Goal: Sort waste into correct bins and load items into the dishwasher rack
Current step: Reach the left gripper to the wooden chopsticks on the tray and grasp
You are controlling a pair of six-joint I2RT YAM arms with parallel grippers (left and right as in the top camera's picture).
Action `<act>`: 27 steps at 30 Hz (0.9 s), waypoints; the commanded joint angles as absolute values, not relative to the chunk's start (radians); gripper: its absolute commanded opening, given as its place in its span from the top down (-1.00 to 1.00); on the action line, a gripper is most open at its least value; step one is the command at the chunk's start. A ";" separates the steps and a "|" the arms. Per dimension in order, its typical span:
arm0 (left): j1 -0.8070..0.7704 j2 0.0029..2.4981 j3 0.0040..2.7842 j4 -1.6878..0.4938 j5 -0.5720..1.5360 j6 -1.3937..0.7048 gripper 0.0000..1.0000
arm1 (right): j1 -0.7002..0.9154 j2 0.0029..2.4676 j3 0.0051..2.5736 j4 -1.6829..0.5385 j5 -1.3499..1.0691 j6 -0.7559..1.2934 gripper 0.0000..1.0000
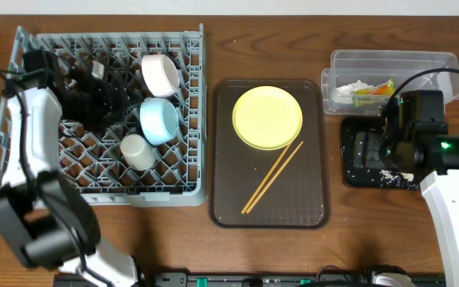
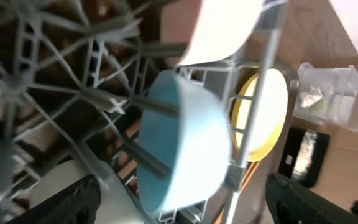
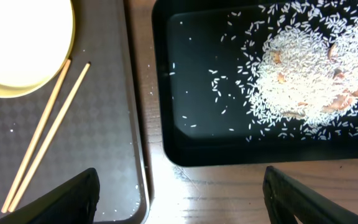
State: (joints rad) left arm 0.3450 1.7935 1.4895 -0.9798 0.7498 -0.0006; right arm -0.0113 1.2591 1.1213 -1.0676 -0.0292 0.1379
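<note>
The grey dishwasher rack (image 1: pixel 30 183) holds the pinkish-white bowl (image 1: pixel 161 73), the light blue bowl (image 1: pixel 158 119) and the small white cup (image 1: pixel 137 151). My left gripper (image 1: pixel 94 92) is open and empty over the rack, left of the bowls; its wrist view shows the blue bowl (image 2: pixel 188 149) on edge between pegs. The yellow plate (image 1: pixel 267 117) and chopsticks (image 1: pixel 272 177) lie on the brown tray (image 1: pixel 309 211). My right gripper (image 1: pixel 373 151) is open and empty over the black tray (image 3: pixel 210 137), which holds rice scraps (image 3: pixel 297 74). The clear tub (image 1: pixel 445 68) holds white paper and the green-yellow wrapper (image 1: pixel 373 90).
Bare wooden table lies between the brown tray and the black tray (image 3: pixel 143 93) and along the front edge. Cables run over the clear tub at the right. The chopsticks (image 3: pixel 42 134) and plate edge (image 3: pixel 23 56) show in the right wrist view.
</note>
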 commanded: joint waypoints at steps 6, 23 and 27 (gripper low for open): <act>0.162 1.520 1.536 -0.984 0.435 -0.001 -0.74 | -0.019 1.250 1.137 -1.050 -0.030 0.142 -0.65; -0.519 1.553 1.355 -0.977 0.089 -0.043 -0.74 | -0.019 1.250 1.131 -1.051 -0.034 0.142 -0.65; -0.622 1.615 1.312 -0.908 0.085 -0.083 -0.74 | -0.019 1.250 1.130 -1.052 -0.034 0.141 -0.65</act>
